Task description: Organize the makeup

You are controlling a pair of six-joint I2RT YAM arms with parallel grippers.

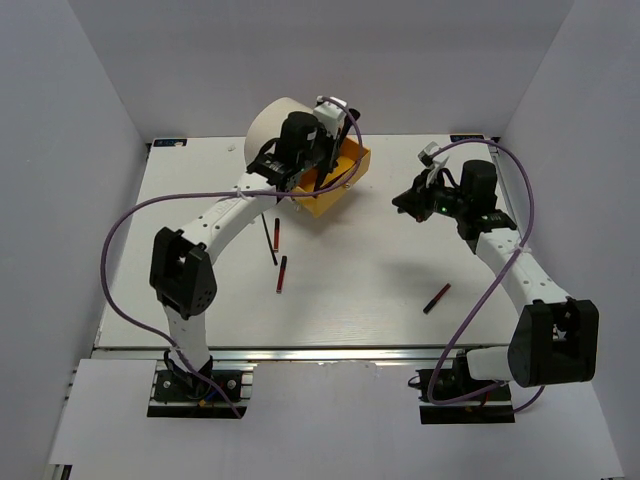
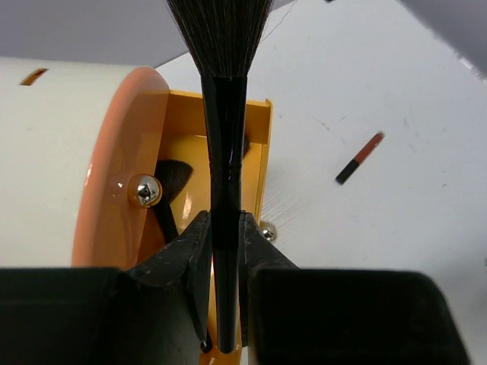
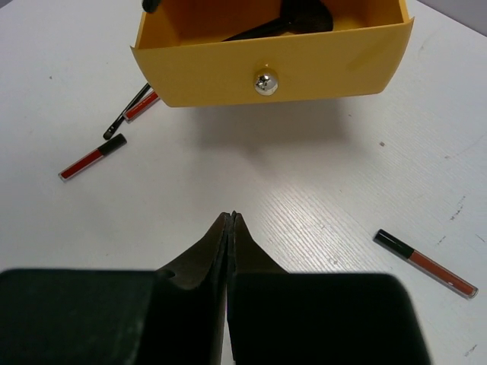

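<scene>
My left gripper [image 2: 224, 217] is shut on the handle of a black brush [image 2: 226, 129], its bristles pointing away, above the open orange-yellow drawer [image 2: 186, 114]. Another black brush [image 2: 171, 179] lies inside that drawer. In the top view the left gripper [image 1: 322, 172] hovers over the drawer [image 1: 340, 190]. My right gripper [image 3: 230, 217] is shut and empty above bare table, facing the drawer front [image 3: 319, 72]; seen from above, the right gripper [image 1: 400, 200] is right of the drawer. Dark-red-and-black sticks lie loose: one [image 1: 277, 232], another [image 1: 282, 273], a third [image 1: 436, 298]. A thin black brush [image 1: 270, 240] lies beside them.
The big cream cylindrical box [image 1: 275, 125] stands at the back, its drawer pulled out toward the table centre with a silver knob [image 3: 265, 81]. White walls enclose the table on three sides. Purple cables loop from both arms.
</scene>
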